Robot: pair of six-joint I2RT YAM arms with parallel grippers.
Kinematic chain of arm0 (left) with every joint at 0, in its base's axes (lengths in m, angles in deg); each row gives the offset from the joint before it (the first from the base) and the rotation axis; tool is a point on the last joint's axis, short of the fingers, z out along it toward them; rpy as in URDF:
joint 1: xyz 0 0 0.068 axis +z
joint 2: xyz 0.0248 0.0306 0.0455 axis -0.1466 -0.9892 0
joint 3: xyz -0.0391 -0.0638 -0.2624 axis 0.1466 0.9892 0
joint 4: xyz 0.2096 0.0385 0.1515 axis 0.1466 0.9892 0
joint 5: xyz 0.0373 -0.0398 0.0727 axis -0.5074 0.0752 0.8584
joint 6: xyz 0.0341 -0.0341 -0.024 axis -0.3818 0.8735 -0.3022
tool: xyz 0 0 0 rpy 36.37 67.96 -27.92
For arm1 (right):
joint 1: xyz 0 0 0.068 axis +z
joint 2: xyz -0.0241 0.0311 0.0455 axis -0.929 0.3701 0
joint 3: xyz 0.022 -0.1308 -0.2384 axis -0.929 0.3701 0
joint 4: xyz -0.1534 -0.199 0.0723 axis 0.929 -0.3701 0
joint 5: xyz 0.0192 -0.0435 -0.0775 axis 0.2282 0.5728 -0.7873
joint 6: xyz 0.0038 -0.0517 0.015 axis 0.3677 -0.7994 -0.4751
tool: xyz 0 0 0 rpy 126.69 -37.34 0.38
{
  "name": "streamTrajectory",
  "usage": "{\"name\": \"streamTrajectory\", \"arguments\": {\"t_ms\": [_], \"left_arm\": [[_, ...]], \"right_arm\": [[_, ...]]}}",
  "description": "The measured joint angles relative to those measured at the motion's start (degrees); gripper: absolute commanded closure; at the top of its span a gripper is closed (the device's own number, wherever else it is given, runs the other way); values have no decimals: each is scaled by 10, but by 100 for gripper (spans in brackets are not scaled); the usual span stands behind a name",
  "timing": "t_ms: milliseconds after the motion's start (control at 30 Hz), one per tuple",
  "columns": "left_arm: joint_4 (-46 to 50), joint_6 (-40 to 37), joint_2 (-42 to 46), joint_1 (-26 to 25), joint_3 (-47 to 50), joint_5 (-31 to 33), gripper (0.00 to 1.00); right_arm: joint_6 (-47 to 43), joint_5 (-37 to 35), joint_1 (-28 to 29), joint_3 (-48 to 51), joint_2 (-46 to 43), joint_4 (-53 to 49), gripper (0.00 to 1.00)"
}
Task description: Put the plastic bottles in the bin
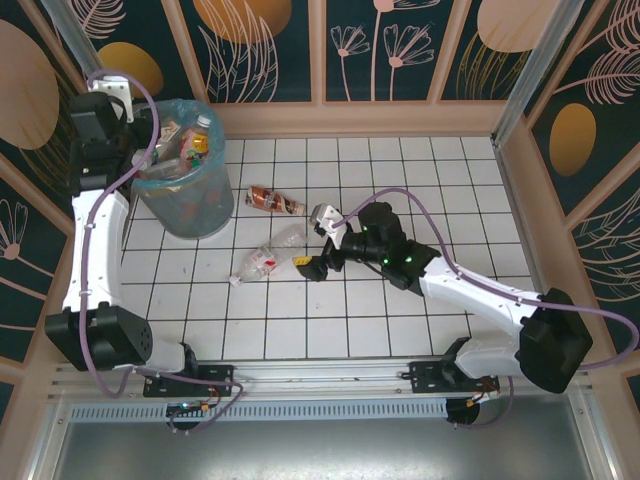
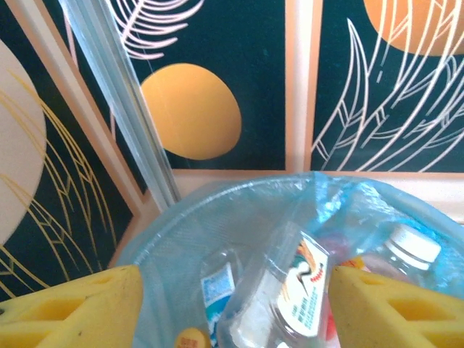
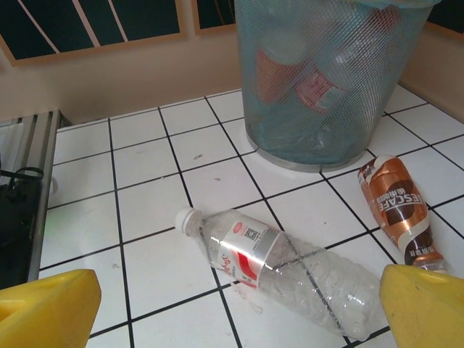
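The bin, grey mesh with a blue bag, stands at the back left with several plastic bottles inside. My left gripper hangs open over the bin's mouth. A white-labelled bottle lies in the bag below its spread yellow fingers. Two bottles lie on the tiles: a clear crushed one with a red-and-silver label and a brown coffee one. My right gripper is open just short of the clear bottle, aimed across it toward the bin.
Low beige walls with dark patterned panels enclose the white tiled floor. A metal corner post rises just behind the bin. The brown bottle lies close to the bin's base.
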Motion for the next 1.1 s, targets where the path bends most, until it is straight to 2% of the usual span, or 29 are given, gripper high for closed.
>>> {"name": "streamTrajectory", "arguments": {"t_ms": [67, 133, 267, 400, 500, 567, 667, 833, 1100], "left_arm": [[5, 20, 19, -7, 13, -8, 34], [12, 24, 48, -36, 26, -3, 33], [24, 19, 129, -166, 60, 0, 33], [50, 11, 186, -301, 112, 23, 27], [72, 6, 183, -386, 167, 38, 20], [81, 5, 160, -420, 207, 33, 18], [96, -9, 110, -443, 263, 3, 17], [111, -52, 36, -446, 300, -25, 14], [104, -95, -75, -446, 311, -9, 12]], "right_arm": [[-13, 0, 0, -3, 16, -2, 1], [-37, 0, 0, -14, 41, -11, 1], [-72, -22, -9, -46, 89, -33, 1], [-64, -41, -61, -62, 96, -46, 1], [-36, -64, -106, -58, 85, -52, 1], [-10, -76, -130, -49, 69, -57, 1], [10, -80, -153, -27, 35, -66, 1], [19, -78, -156, 24, -18, -75, 1], [18, -62, -156, 49, -49, -86, 1]]}}
